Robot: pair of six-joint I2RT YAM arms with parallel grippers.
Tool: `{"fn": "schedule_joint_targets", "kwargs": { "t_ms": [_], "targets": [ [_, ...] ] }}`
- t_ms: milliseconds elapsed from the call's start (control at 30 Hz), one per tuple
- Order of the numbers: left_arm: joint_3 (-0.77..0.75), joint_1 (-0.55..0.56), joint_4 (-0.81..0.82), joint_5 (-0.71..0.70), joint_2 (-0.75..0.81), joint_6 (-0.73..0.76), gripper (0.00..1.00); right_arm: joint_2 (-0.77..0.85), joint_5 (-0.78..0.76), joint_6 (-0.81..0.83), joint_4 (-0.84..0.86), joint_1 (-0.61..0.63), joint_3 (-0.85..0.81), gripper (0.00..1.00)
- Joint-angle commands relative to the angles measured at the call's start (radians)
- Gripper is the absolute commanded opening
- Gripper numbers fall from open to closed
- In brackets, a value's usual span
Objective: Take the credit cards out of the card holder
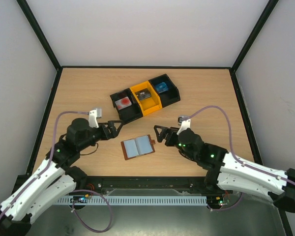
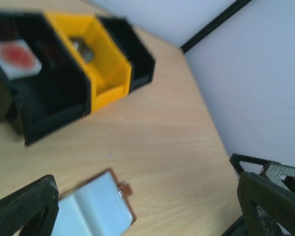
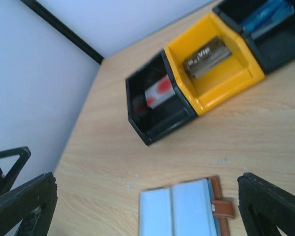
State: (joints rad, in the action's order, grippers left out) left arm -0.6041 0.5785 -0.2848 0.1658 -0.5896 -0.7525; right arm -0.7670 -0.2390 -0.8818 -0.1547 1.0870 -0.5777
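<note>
Wallet work looks close to done: the card holder (image 1: 137, 147) lies spread flat on the table (image 1: 88, 88), sleeves (image 3: 179, 209) facing up, between the two arms; the left gripper (image 1: 119, 128) hangs just off its left edge, jaws wide, nothing in them; the right gripper (image 1: 157, 134) sits just beside the strap tab (image 1: 151, 141), equally wide and empty; the dark grey card (image 3: 205, 60) rests in the yellow bin (image 1: 155, 104), the blue card (image 1: 161, 87) in the right black bin (image 1: 173, 96), a red-marked card (image 1: 123, 103) in the left black bin (image 1: 130, 114); the pale sleeves show no card edge, though blur leaves some doubt; best play, I'd say, is to check each sleeve; if one hides a card, pin the brown cover with one gripper and draw the card out low and flat through the sleeve mouth, so the holder doesn't lift with it.
</note>
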Motion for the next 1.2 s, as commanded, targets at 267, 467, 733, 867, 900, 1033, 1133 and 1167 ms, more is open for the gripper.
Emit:
{"fn": "schedule_joint_targets", "kwargs": {
  "t_ms": [267, 467, 733, 867, 900, 1033, 1133, 1167],
  "targets": [
    [-0.151, -0.001, -0.058, 0.014, 0.14, 0.1, 1.0, 0.189, -0.173, -0.02, -0.138, 0.004, -0.062, 0.98],
    [-0.096, -0.001, -0.059, 0.022, 0.151, 0.079, 1.0, 0.193, -0.145, -0.006, -0.117, 0.004, -0.043, 0.98],
    [-0.04, -0.001, 0.007, 0.034, 0.183, 0.076, 1.0, 0.203, -0.2, -0.032, -0.115, 0.004, -0.016, 0.98],
    [-0.053, 0.0, -0.009, 0.018, 0.168, 0.1, 1.0, 0.207, -0.199, -0.036, -0.102, 0.004, -0.02, 0.98],
    [-0.052, 0.0, -0.015, 0.011, 0.164, 0.102, 1.0, 0.207, -0.197, -0.036, -0.098, 0.004, -0.019, 0.98],
    [-0.024, -0.001, -0.006, 0.006, 0.166, 0.087, 1.0, 0.203, -0.197, -0.04, -0.093, 0.004, -0.018, 0.98],
    [-0.016, 0.0, 0.008, 0.003, 0.167, 0.085, 1.0, 0.208, -0.194, -0.045, -0.094, 0.004, -0.014, 0.98],
    [-0.018, -0.001, 0.009, -0.004, 0.165, 0.086, 1.0, 0.211, -0.194, -0.047, -0.092, 0.004, -0.011, 0.98]
  ]
}}
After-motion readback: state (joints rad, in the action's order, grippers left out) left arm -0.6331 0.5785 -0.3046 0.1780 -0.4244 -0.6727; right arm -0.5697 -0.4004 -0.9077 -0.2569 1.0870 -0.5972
